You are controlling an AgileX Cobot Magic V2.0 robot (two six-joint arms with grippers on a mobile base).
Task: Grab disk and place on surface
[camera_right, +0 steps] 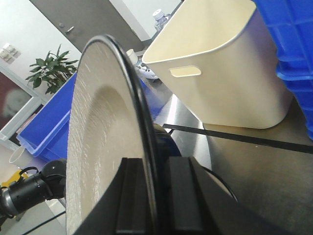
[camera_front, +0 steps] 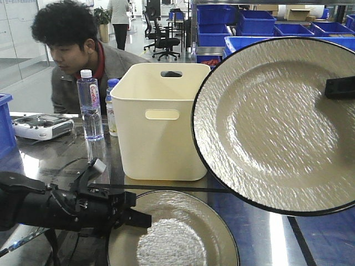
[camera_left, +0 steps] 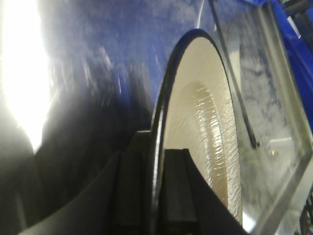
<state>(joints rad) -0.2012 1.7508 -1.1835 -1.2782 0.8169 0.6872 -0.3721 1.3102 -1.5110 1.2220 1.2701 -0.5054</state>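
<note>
Right hand clamping disk, held aloft

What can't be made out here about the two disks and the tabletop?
- Front view: the lower disk is cut off by the bottom edge, so contact with the tabletop is unclear.
- Front view: the raised disk hides most of the right end effector and whatever lies behind it.
- Left wrist view: glare and blur wash out the tabletop.
- Front view: walls hide the inside of the cream bin.

Left pincer low, clamped; right pincer raised, clamped.
</note>
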